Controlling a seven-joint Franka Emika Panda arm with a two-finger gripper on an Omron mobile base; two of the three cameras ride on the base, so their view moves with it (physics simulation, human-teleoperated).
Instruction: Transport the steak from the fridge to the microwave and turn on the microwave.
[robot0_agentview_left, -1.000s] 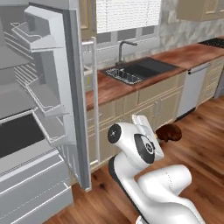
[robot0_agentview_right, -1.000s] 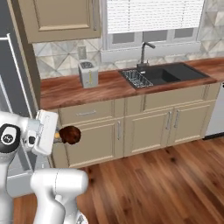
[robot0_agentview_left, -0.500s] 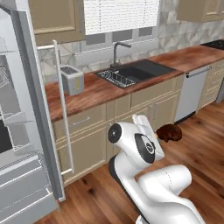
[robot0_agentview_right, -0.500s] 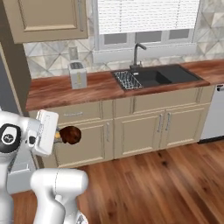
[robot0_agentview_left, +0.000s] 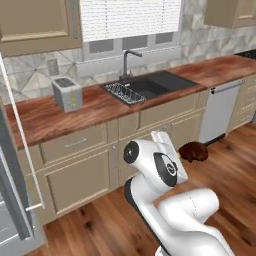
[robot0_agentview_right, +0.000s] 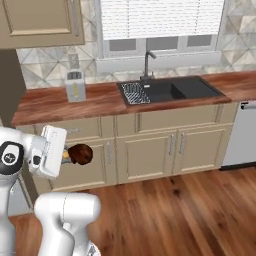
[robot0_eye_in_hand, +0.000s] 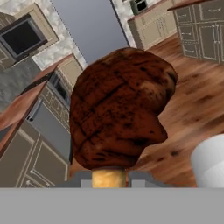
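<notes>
The steak (robot0_agentview_left: 194, 151), a dark brown lump, hangs in front of the lower cabinets, above the wood floor. My gripper (robot0_agentview_left: 183, 152) is shut on it, reaching out to the right of the white arm. From the other side the steak (robot0_agentview_right: 80, 153) shows just right of the hand, with the gripper (robot0_agentview_right: 68, 155) closed on its tan end. Up close the steak (robot0_eye_in_hand: 120, 109) fills the middle of the view. The fridge door edge (robot0_agentview_left: 11, 192) stands at the far left. A dark boxy appliance (robot0_eye_in_hand: 22, 37) sits among cabinets; I cannot tell whether it is the microwave.
A wooden counter (robot0_agentview_left: 100, 107) runs across, with a toaster (robot0_agentview_left: 67, 93), a black sink (robot0_agentview_left: 150, 86) and a faucet (robot0_agentview_left: 127, 61). A dishwasher (robot0_agentview_left: 220, 110) is at the right. In the right base view, wood floor (robot0_agentview_right: 180, 210) lies before the cabinets.
The base has swung to the right, so the whole scene slid left and the open fridge has nearly left both views. The steak stays held in the gripper, in the same place relative to the arm.
</notes>
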